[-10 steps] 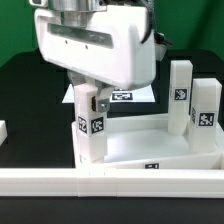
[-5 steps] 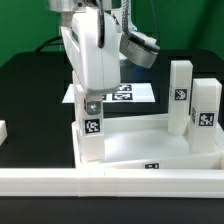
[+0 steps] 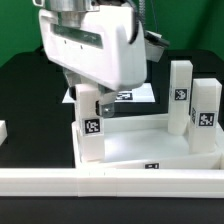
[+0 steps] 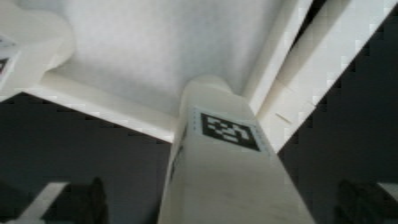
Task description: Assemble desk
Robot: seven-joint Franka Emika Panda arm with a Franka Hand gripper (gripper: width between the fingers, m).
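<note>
**Gripper spread above a standing desk leg**

The gripper (image 3: 88,103) hangs with its jaws spread, one to each side of the upright leg (image 3: 91,127), clear of it. That leg stands in the desk top's (image 3: 150,148) corner on the exterior view's left. Two more legs (image 3: 192,102) stand at its right corner. The marker board (image 3: 135,96) lies behind on the black table (image 3: 30,95).
</note>
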